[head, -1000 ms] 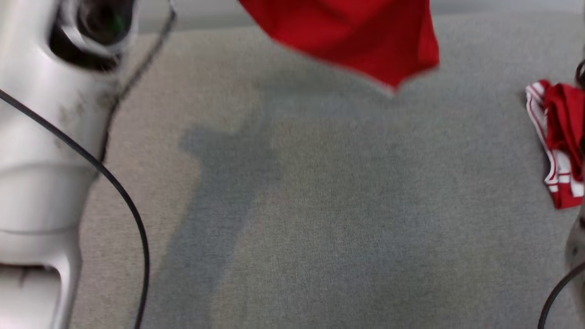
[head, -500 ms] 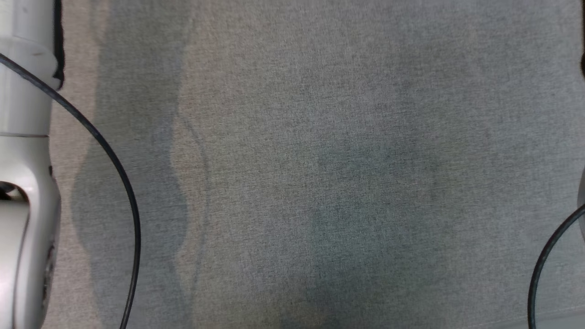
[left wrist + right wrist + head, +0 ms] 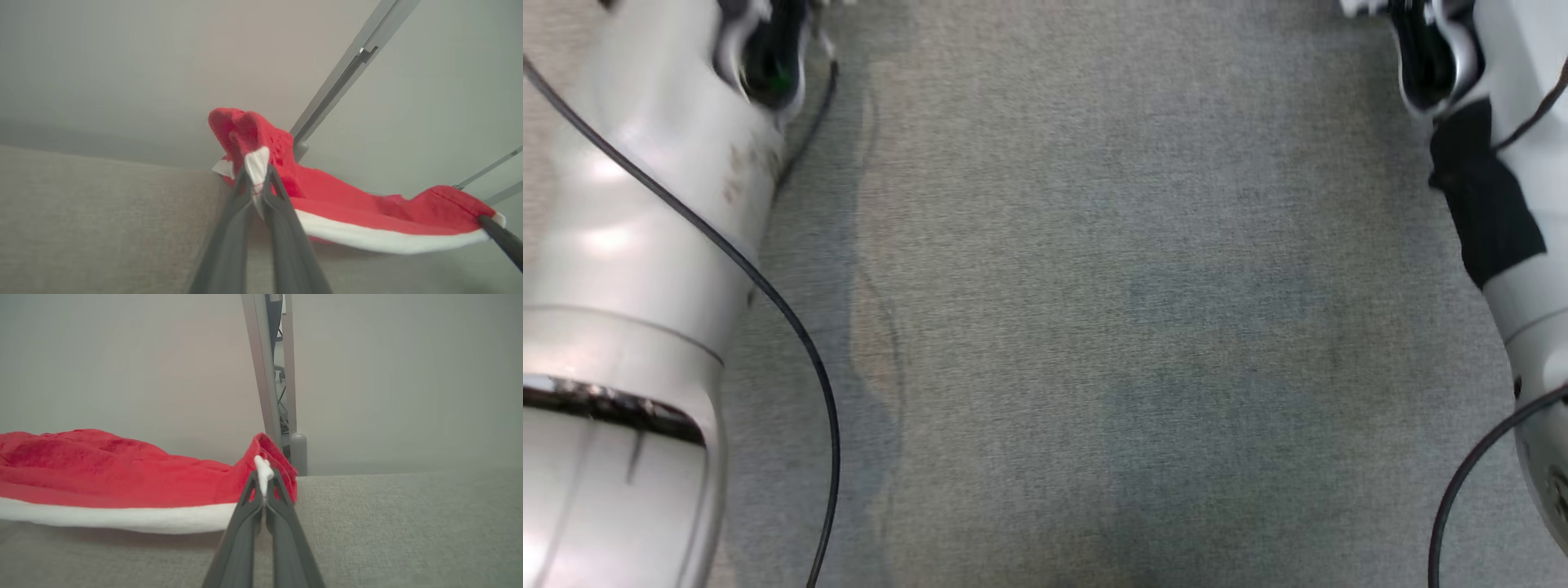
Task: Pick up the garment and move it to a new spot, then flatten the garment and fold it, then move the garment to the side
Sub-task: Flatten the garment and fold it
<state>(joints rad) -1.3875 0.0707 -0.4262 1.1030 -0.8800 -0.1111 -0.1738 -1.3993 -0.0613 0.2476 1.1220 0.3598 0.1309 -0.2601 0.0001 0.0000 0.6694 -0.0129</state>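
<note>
Together we hold the red garment (image 3: 347, 200) stretched low over the grey surface (image 3: 408, 522), left claw (image 3: 257, 175) and right claw (image 3: 264, 477) each clenched on a corner; a metal post (image 3: 261, 375) stands behind.

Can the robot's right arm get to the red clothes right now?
Yes, it seems so: the right gripper is shut on the red garment at its white-trimmed edge, with nothing between them. The left gripper pinches the other end.
</note>
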